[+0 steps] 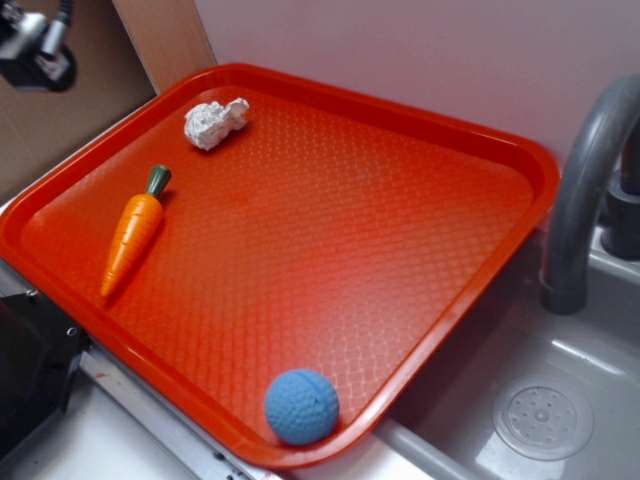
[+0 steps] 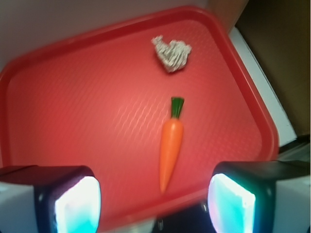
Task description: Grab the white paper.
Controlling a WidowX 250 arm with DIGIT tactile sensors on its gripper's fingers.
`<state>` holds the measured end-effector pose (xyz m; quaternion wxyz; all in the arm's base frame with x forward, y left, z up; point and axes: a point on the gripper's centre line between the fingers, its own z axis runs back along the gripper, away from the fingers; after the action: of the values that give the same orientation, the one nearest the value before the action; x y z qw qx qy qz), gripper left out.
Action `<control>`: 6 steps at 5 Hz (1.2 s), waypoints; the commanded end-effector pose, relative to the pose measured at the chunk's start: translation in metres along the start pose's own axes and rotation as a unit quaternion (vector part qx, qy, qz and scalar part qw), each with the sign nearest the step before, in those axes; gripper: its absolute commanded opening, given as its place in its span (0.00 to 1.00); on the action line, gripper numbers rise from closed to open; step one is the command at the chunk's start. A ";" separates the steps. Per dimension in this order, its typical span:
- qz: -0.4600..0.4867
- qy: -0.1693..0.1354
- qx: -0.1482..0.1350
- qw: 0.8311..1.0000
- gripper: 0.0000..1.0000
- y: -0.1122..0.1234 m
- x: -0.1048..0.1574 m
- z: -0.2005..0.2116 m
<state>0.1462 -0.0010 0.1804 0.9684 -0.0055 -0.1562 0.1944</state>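
Exterior view. A pale pink wall backs a grey worktop with a moulded grey sink basin [image 1: 560, 400] at the right, its round drain [image 1: 543, 420] visible and a curved grey faucet pipe [image 1: 585, 190] rising beside it. A brown cardboard panel [image 1: 165, 40] leans at the upper left. A large orange-red plastic tray with a textured diamond-pattern floor [image 1: 400, 230] lies partly over the basin edge. The tray holds three things, well apart: a small crumpled wad of white paper [image 1: 215, 122] near the far left corner; an orange plastic toy carrot with a green stem [image 1: 132, 232] along the left side, tip toward the near rim; and a blue textured ball [image 1: 301, 406] touching the near rim. No writing or labels can be read. A dark part of the gripper shows at the upper left corner.

Wrist view. The tray [image 2: 73, 97] fills the frame. The white paper [image 2: 171, 53] lies near the tray's upper right corner, with the carrot [image 2: 171, 143] below it, stem pointing toward the paper. The end effector [image 2: 154, 206] is spread wide and holds nothing, its two pale-padded fingers [image 2: 77, 208] at the lower edge, well apart from the paper.
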 end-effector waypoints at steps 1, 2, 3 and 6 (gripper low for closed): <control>-0.024 -0.077 -0.005 0.997 1.00 0.016 0.059 -0.057; -0.020 -0.085 0.002 0.996 1.00 0.024 0.087 -0.088; -0.017 -0.087 0.015 0.996 1.00 0.030 0.105 -0.117; -0.029 -0.050 0.036 0.998 1.00 0.032 0.131 -0.182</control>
<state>0.2905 0.0824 0.0274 0.9693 0.0413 -0.1687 0.1744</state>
